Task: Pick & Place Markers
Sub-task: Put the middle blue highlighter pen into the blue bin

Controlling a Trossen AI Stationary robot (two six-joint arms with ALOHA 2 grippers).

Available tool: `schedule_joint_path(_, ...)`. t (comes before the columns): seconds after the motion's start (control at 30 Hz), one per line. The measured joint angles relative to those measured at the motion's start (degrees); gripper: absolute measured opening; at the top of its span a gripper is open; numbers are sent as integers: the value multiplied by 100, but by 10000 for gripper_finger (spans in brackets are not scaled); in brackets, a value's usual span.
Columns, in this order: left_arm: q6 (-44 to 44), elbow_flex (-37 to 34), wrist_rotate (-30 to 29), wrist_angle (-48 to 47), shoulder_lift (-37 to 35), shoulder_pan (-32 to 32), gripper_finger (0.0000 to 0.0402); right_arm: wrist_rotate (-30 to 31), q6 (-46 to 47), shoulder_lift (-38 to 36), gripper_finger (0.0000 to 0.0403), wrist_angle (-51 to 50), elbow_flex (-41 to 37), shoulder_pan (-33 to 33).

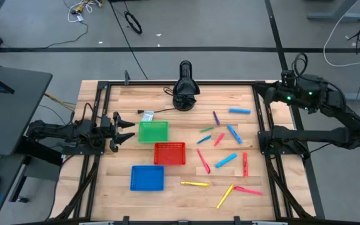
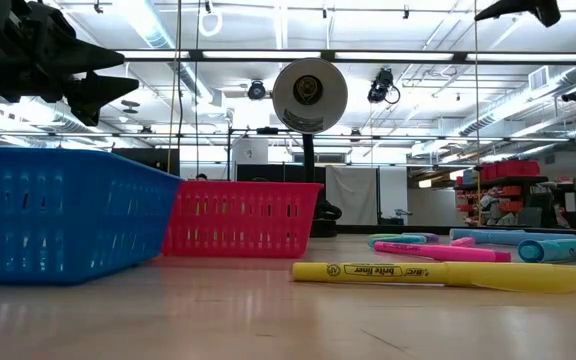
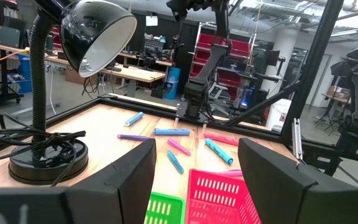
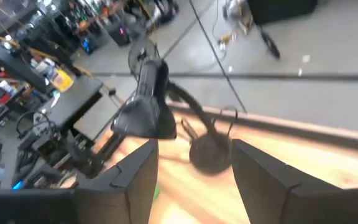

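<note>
From above, the left gripper [image 1: 132, 130] is hovering at the desk's [image 1: 186, 197] left edge, claw spread, empty; the markers [image 1: 225, 160], thin plastic sticks, are lying scattered toward the right edge. The right gripper [image 1: 269, 91] is moving, raised high, at the far right corner, fingers [image 4: 263, 180] apart in its wrist view.

Baskets: one green [image 1: 153, 131], one red [image 1: 169, 153], one blue [image 1: 147, 177]. Markers [image 1: 227, 153] were blue, pink/red, yellow, green and purple; the nearest yellow marker [image 2: 434, 274] carried black print. Table [image 1: 186, 194] showed pale wood grain. Lamp [image 1: 185, 87] was black.
</note>
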Motion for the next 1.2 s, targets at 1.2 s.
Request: schedule_joint_path(1.2, 1, -2, 0, -1, 0, 0, 234, -1622, 1418, 2219, 204, -2222, 1127, 669)
